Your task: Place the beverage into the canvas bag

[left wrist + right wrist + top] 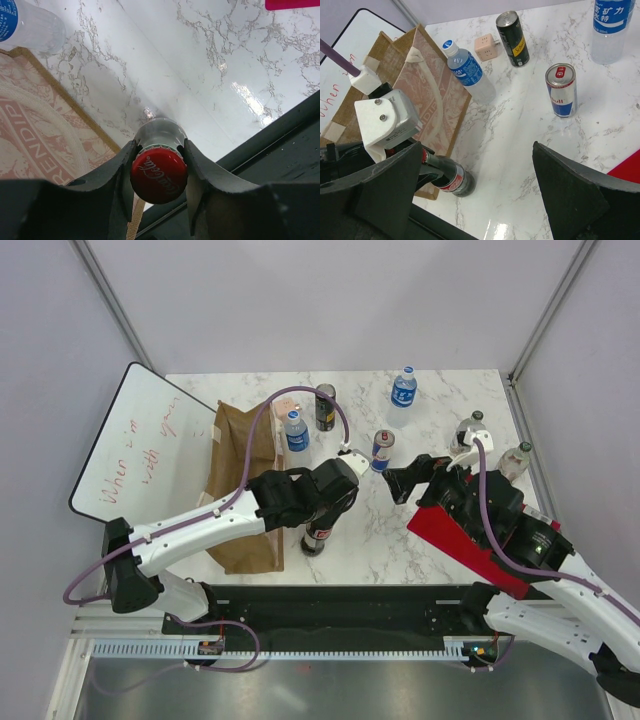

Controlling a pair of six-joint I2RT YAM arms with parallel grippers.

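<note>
Tan-brown canvas bag (pixel 245 490) sits on the left part of the white marbled counter (pixel 440 400), just right of a whiteboard (pixel 130 450). It looks to lie with its printed face and rope handle upward. I cannot tell from these views how far its mouth stands open.

- **Beverage in hand:** a cola bottle (pixel 161 132) with a red cap (pixel 159 175) is just beside the bag's near right edge, close to the counter's front rim. I cannot tell whether its base touches the counter.
- **Left end effector (pixel 159 155):** clamped on the bottle's neck, one finger on each side directly under the cap.
- **Handling, my estimate:**
  - The bottle looks clear and empty, so it is light for its size, rigid, smooth-walled and not delicate.
  - The neck is a sound place to hold, because the cap's flare should stop it sliding down through the fingers.
  - Held that high, the body may swing like a pendulum, so slow moves are advisable.
  - The bag looks stiff but light, and may skid if the bottle pushes on its rim.
- **Other drinks, further right and apart from the bag:** a blue-labelled water bottle (pixel 296 430), a black can (pixel 325 407), a blue-and-silver can (pixel 381 451) and a second water bottle (pixel 404 387).
- **Right end effector (pixel 480 200):** fingers wide apart, holding nothing, above bare counter to the right of the cola bottle.
</note>
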